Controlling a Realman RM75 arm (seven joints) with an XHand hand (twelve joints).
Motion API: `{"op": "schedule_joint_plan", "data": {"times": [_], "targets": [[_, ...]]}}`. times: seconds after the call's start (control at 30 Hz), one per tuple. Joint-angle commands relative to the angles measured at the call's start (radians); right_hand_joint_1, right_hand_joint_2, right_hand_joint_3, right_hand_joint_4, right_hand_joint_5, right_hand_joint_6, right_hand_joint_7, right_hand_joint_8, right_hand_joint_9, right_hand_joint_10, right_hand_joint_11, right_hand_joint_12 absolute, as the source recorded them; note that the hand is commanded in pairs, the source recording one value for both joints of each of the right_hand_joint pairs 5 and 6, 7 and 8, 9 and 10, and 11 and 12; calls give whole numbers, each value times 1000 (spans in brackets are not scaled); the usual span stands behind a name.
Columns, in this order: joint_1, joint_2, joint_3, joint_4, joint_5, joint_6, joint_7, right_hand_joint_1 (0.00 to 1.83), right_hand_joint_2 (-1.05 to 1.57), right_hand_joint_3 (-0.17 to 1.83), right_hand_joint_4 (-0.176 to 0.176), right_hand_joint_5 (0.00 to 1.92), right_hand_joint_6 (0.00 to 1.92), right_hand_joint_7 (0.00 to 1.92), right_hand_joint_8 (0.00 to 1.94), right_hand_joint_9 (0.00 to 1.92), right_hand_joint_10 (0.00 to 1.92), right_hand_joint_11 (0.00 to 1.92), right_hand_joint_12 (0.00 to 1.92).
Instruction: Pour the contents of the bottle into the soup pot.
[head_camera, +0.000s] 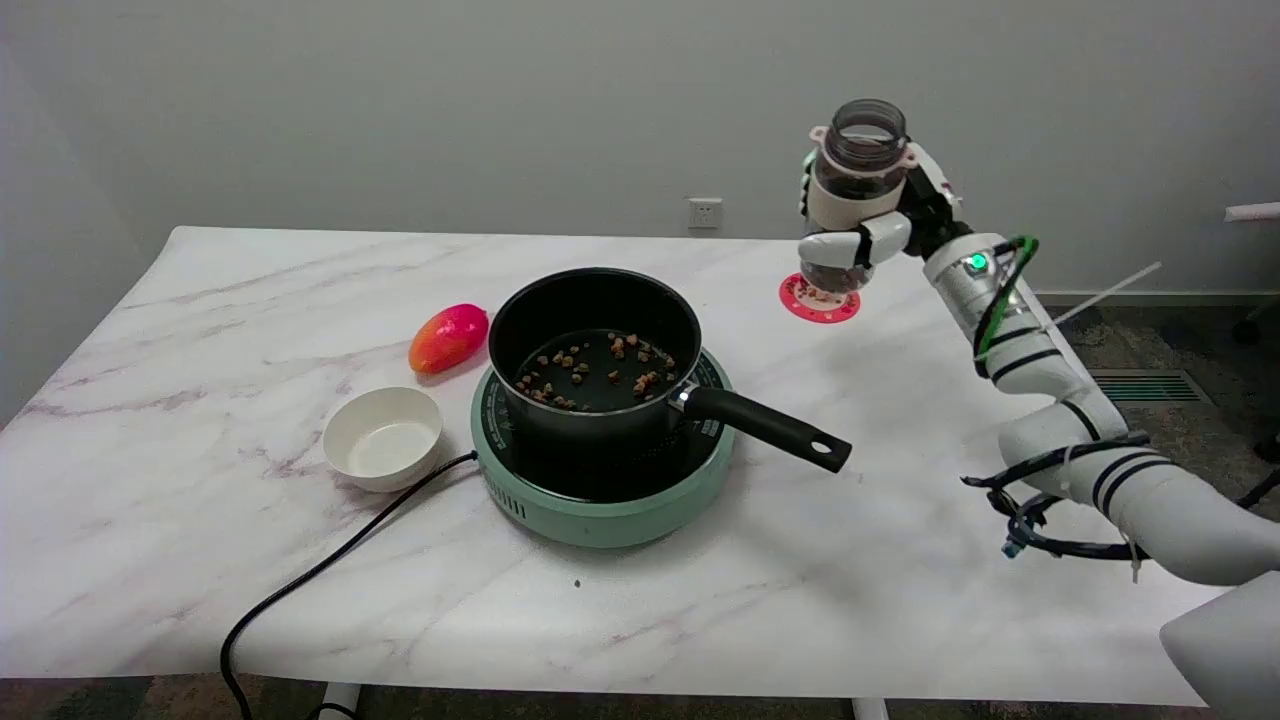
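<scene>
A black soup pot (594, 350) stands on a green hotplate (600, 500) mid-table, its handle pointing to the lower right. Several small brown pieces lie on the pot's bottom. My right hand (870, 225) grips a clear, open-mouthed bottle (856, 165) and holds it upright in the air, to the right of and above the pot. No brown pieces show in the bottle's lower part. The bottle hangs over a pink round coaster (819, 299) on the table.
A pink-orange mango-like fruit (449, 337) lies left of the pot, and a white empty bowl (383, 438) sits at the front left. The hotplate's black cord (330, 565) runs off the table's front edge. A wall socket (704, 213) is behind.
</scene>
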Motion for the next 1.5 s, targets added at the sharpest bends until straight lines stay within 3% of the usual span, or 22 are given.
{"op": "schedule_joint_plan", "data": {"times": [0.03,0.43,0.67,1.03,1.23,1.5], "targets": [[83,44,-27,332,-319,-295,14,1523,939,575,0,1884,1884,1810,1810,1316,1316,1165,1165],[79,60,-64,610,-508,-551,5,1549,867,624,0,1857,1857,1794,1794,1300,1300,1139,1139],[85,60,-118,686,-629,-630,5,1554,841,633,0,1831,1831,1785,1785,1291,1291,1126,1126],[47,60,-141,780,-985,-688,3,1557,834,660,0,1855,1855,1789,1789,1290,1290,1132,1132],[5,65,-119,832,-1120,-701,3,1538,905,622,0,1909,1909,1811,1811,1301,1301,1157,1157],[-53,66,-105,909,-1338,-759,3,1408,1184,480,0,1920,1920,1895,1895,1360,1360,1215,1215]]}}
